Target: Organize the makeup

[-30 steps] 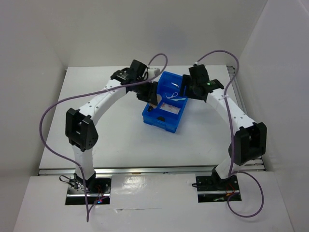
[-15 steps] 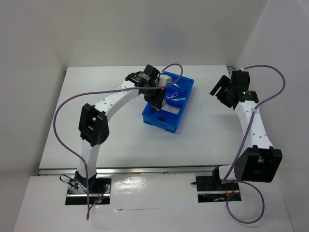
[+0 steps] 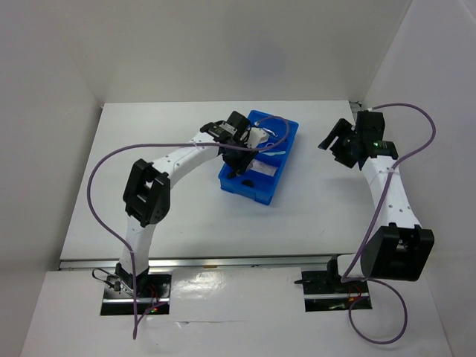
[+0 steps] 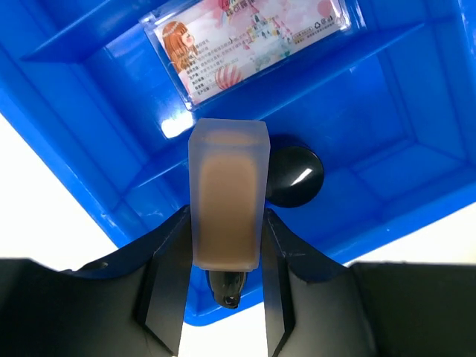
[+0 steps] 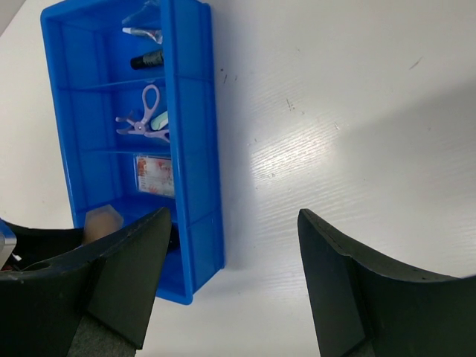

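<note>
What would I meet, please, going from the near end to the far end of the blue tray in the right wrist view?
Along the blue tray: tan tube → pinkish flat packet → thin purple loop → dark stick → silvery item.

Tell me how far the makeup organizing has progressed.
Done: the black pot, pink packet, purple looped tool and dark stick lie in compartments of the blue tray. In hand: the left pincer is shut on the tan tube, above the pot's compartment. Left: releasing it; I see no loose makeup on the table. The right pincer is open.
</note>
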`<state>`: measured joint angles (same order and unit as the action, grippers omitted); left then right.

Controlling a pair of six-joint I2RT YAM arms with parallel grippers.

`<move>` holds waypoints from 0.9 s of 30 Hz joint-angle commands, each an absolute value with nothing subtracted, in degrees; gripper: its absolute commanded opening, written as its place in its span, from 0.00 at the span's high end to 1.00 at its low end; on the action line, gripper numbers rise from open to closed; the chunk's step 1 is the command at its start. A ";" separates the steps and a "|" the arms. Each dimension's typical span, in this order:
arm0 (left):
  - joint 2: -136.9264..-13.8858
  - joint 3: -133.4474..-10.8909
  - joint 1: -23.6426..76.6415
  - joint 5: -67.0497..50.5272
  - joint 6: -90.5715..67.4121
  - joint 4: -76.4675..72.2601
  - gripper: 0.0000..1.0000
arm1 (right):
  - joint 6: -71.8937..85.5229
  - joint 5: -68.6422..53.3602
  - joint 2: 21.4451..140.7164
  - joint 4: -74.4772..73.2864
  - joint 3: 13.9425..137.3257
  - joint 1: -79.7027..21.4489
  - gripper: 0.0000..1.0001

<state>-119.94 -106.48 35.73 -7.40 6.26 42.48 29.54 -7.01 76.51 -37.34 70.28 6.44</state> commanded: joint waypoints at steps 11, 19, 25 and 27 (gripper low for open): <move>-113.99 -108.63 37.79 -2.29 7.21 40.61 0.67 | 29.71 -9.05 74.79 -36.83 70.05 7.21 0.24; -112.32 -109.77 37.79 -4.04 5.98 43.07 0.38 | 29.71 -9.05 74.79 -36.30 69.52 7.21 0.24; -111.80 -109.25 37.79 -4.04 6.77 43.07 0.34 | 29.71 -9.05 74.27 -36.30 68.91 7.21 0.24; -111.80 -109.94 37.79 -4.04 6.06 43.59 0.34 | 29.71 -9.05 74.27 -36.30 68.91 7.21 0.24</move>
